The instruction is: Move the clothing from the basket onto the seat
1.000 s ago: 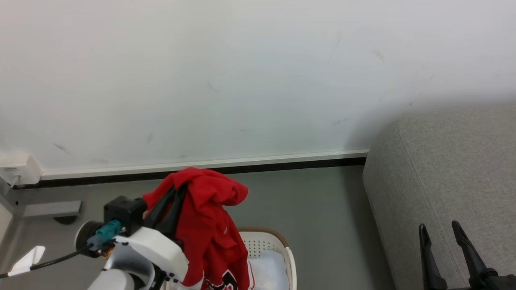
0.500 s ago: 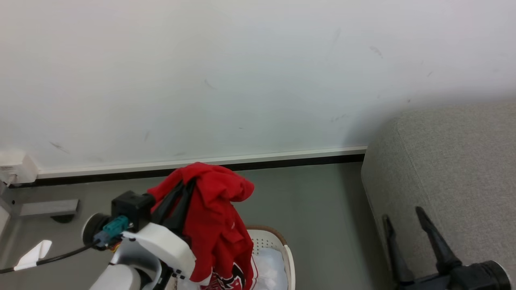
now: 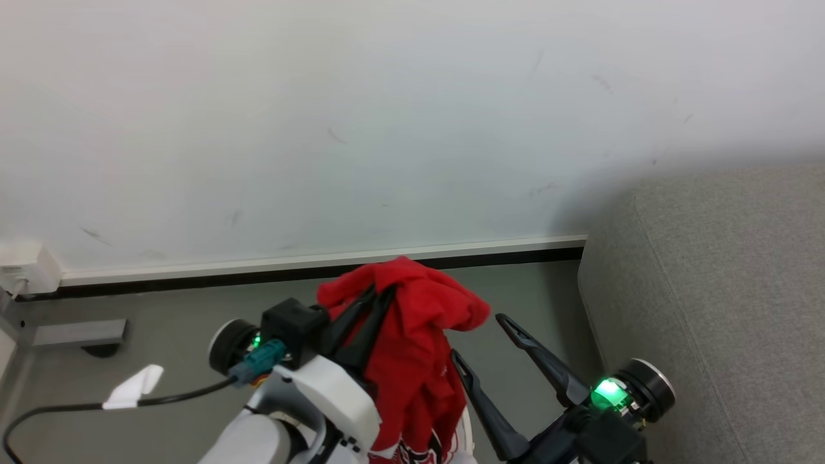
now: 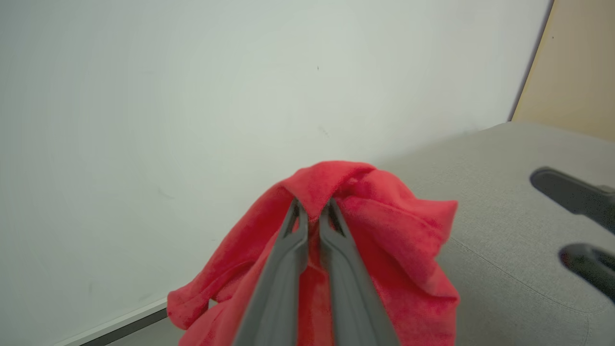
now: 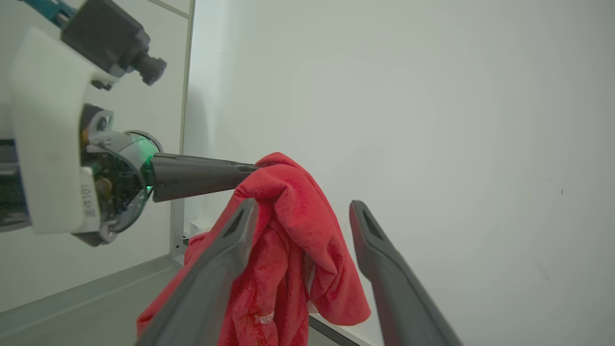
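The left gripper is pressed together on a small fold at the top of the clothing. The red cloth hangs down from it in the air, above the floor and to the left of the seat, not touching it. The right gripper is spread wide just beside the cloth and holds nothing. The pinch is only on a thin bit of soft cloth, so a fast swing could make it slip out, and the clothing would drop on the floor. The low end runs off the bottom of the head view, so I cannot tell if it hangs free. If it is caught down there, a pull could tug it loose. The right gripper is very near, and its long fingers could bump or snag the cloth. Farther off, the seat has a round edge, so cloth let go too soon could slide off it.
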